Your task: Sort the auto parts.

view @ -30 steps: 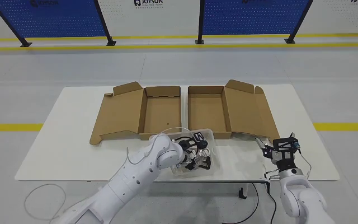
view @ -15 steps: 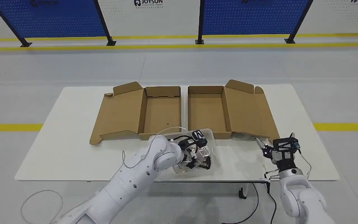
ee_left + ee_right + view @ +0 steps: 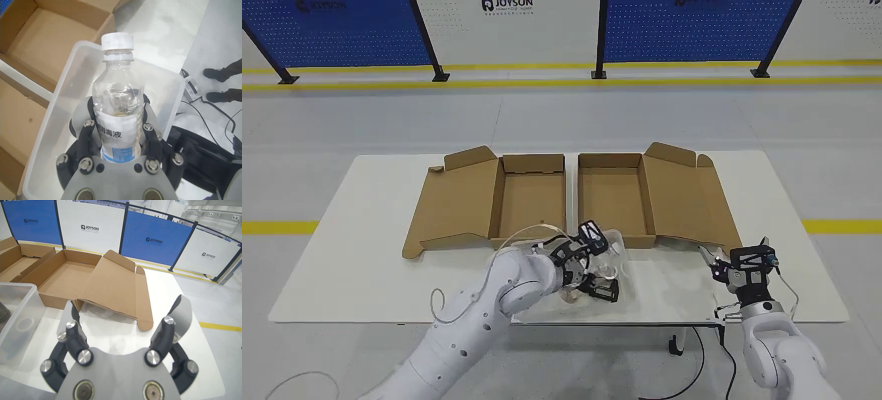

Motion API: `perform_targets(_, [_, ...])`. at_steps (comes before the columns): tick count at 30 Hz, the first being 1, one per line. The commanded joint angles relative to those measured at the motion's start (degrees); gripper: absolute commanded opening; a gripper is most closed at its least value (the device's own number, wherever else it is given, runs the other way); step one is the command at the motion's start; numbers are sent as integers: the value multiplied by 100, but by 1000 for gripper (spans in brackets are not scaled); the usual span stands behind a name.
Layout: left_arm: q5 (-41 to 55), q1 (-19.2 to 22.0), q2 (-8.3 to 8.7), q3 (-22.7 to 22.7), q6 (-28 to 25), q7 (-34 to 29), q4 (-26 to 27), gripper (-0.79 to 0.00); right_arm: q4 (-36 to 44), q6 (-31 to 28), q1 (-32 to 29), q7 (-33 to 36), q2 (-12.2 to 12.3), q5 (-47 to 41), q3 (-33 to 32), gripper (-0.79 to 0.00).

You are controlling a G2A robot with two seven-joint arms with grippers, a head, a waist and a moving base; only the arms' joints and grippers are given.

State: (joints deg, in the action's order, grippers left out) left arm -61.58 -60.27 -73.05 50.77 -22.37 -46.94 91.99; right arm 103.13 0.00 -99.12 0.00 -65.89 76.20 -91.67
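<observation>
Left wrist view puts the matter plainly: the left claw (image 3: pixel 118 108) is clamped on a clear bottle (image 3: pixel 117 89), its fingers (image 3: pixel 88 128) pressing the labelled lower half from both sides, so the bottle's long axis runs straight out from the wrist with the white cap (image 3: pixel 117 41) at the far end. The bottle is held over the clear plastic bin (image 3: pixel 62 75), whose walls show behind and beside it. Top view places that bin at the near edge of the surface (image 3: pixel 372 230), in front of the seam between two open cardboard boxes, the left box (image 3: pixel 532 200) and the right box (image 3: pixel 612 200), both lying beyond it, away from the robot. Some dark parts (image 3: pixel 602 292) lie in the bin's near end. The right claw (image 3: pixel 126 308) hangs with its fingers spread wide and nothing between them, near the front right corner of the surface, beside the right box's folded-out lid (image 3: pixel 117 289) and well apart from the bottle. The coming move likely turns on this: the boxes lie off to the left of the bottle's own axis in the left wrist view, so the left arm, already holding the bottle, need only carry it sideways over the bin's wall; which box it belongs in I cannot tell
</observation>
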Motion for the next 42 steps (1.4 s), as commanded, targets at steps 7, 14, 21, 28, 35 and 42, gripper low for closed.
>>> perform_targets(7, [-305,-668,186,584,-406,1193,801,-785,0,0,0,0,0,0,0,0])
perform_targets(14, [-224,-1069,301,1004,-860,1912,1103,-785,0,0,0,0,0,0,0,0])
perform_targets(21, [-384,-1299,374,1175,-1051,2121,1296,-785,0,0,0,0,0,0,0,0])
perform_targets(28, [-638,-1390,399,1346,-663,2497,1314,-785,0,0,0,0,0,0,0,0])
perform_targets(35, [-834,-1396,382,1591,212,3033,1091,-785,0,0,0,0,0,0,0,0])
perform_targets(42, [-893,-1301,349,1667,711,3335,830,-785,0,0,0,0,0,0,0,0])
